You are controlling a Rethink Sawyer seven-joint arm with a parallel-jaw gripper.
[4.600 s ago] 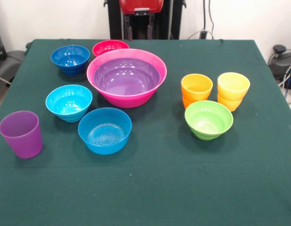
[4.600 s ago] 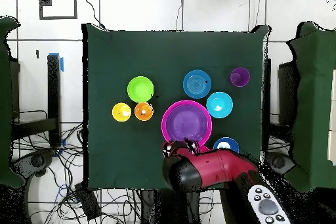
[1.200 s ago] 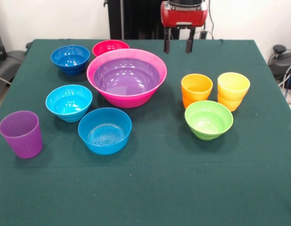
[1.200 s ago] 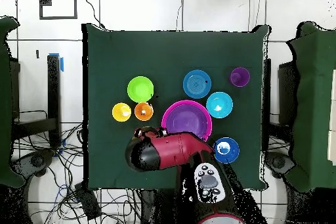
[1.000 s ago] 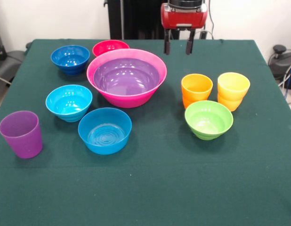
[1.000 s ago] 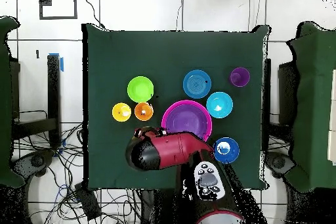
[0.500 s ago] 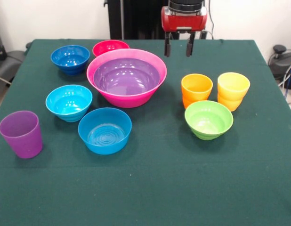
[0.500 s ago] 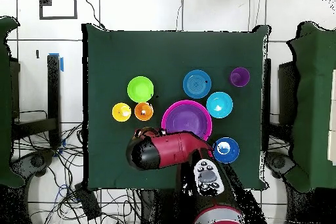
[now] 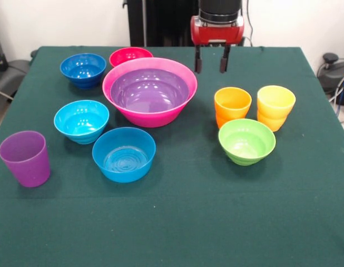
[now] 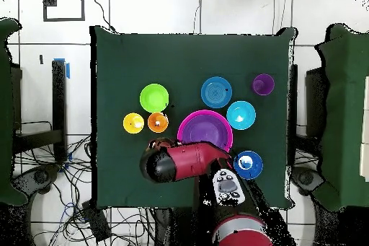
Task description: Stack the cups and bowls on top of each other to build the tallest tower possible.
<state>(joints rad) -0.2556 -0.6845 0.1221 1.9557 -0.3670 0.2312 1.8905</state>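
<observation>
Arm: red and black, reaching down from above, wrist vertical.
Gripper (image 9: 210, 63): pointing straight down, both dark fingers (image 9: 198, 64) parted, empty, above the table.

Tower (image 9: 150, 92) so far: large purple bowl (image 9: 150, 89) nested upright in the big hot-pink bowl (image 9: 119, 97), table centre. Loose upright bowls around it: dark blue (image 9: 83, 69), small red-pink (image 9: 129, 55) touching pink rim, cyan (image 9: 81, 120), mid blue (image 9: 124, 153), lime green (image 9: 246, 141). Cups upright: orange (image 9: 232, 104) and yellow (image 9: 275, 106) side by side behind green bowl, purple (image 9: 25, 157) alone at a front corner.
</observation>
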